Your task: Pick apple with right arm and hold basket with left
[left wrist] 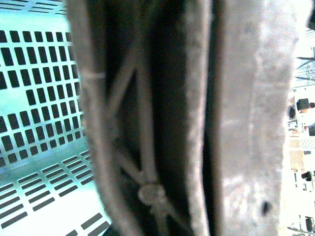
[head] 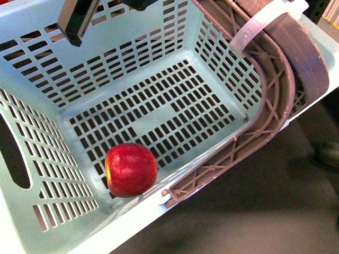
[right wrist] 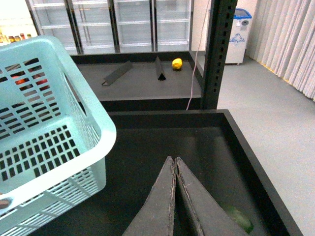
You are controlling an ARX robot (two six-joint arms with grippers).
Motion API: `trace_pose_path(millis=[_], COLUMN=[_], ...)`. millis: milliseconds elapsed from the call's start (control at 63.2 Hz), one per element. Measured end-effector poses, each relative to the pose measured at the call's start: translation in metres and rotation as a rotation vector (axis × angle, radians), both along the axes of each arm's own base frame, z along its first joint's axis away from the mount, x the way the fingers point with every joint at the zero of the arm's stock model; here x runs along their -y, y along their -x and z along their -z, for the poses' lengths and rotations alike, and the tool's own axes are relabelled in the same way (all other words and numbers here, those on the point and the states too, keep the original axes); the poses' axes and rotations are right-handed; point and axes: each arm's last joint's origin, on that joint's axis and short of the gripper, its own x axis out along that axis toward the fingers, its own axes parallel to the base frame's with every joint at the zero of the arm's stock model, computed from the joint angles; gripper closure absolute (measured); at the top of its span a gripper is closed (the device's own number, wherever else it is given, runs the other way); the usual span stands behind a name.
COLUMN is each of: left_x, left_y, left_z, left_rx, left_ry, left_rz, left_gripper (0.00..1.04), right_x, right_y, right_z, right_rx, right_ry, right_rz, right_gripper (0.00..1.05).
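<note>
The pale mint-blue basket point(head: 175, 63) fills the front view. The red apple point(head: 131, 169) lies on its slotted floor against the near wall. The brown latticed handle point(head: 278, 100) with a white zip tie point(head: 259, 24) curves along the right rim. My left gripper point(head: 74, 32) shows at the top left by the far wall and is shut on the basket. The handle point(left wrist: 147, 118) fills the left wrist view, and the jaws are hidden there. My right gripper point(right wrist: 173, 160) is shut and empty, outside the basket point(right wrist: 59, 123), over a dark bin.
The black bin wall point(right wrist: 256, 157) runs past my right gripper, and a dull green fruit point(right wrist: 238, 219) lies in it. A black slotted post point(right wrist: 216, 54) stands behind. A yellow fruit point(right wrist: 177, 63) sits on a far shelf. Red fruits point(right wrist: 29, 78) show through the basket slots.
</note>
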Motion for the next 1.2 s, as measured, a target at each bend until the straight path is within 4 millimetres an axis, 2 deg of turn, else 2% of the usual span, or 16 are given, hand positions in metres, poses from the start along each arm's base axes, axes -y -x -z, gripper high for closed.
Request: trace_pose_path(millis=[522,681,934,1203], left_x=[0.0,0.0,0.0,0.0], left_y=[0.0,0.0,0.0,0.0], left_z=[0.0,0.0,0.0,0.0], left_rx=[0.0,0.0,0.0,0.001], left_ry=[0.0,0.0,-0.001,-0.002], left_rz=[0.0,-0.001,-0.001,0.001], left_gripper=[0.91,0.91,0.91,0.91], right_x=[0.0,0.0,0.0,0.0], right_y=[0.012,0.022,0.023,0.023], right_z=[0.0,0.003,0.003,0.003], right_rx=[0.001,-0.008,-0.004,-0.004], right_ry=[0.0,0.0,0.001,0.0], right_rz=[0.0,0.0,0.0,0.0], right_gripper=[1.03,1.03,1.02,0.6])
